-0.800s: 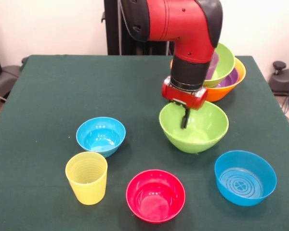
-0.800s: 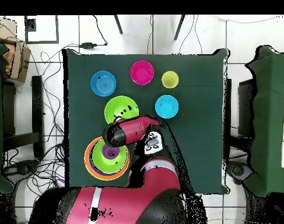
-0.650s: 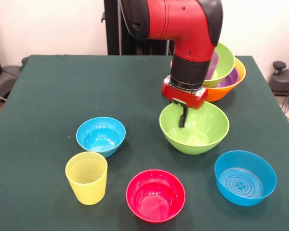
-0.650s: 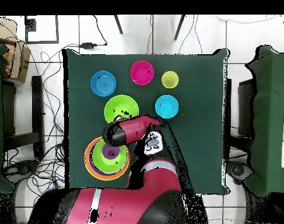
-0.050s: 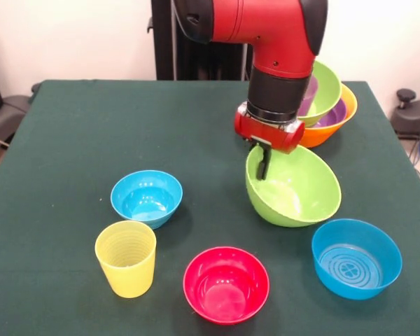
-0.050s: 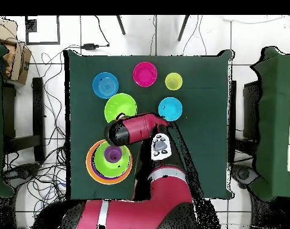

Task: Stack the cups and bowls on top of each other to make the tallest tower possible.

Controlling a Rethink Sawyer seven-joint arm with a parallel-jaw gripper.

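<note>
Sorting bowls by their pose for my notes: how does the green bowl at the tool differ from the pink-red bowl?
The green bowl is tilted, its opening facing the camera side, while the pink-red bowl sits level on the table. The tool grips the green bowl's rim; the pink-red bowl stands free. The green bowl looks larger. Both are glossy round bowls, empty.

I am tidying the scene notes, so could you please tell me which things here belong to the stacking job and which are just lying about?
Job:
- tilted lime green bowl, gripped at its rim by the pincer
- tower on the orange bowl
- two blue bowls
- pink-red bowl
- yellow cup

Lying about:
- floor cables
- cardboard box
</note>
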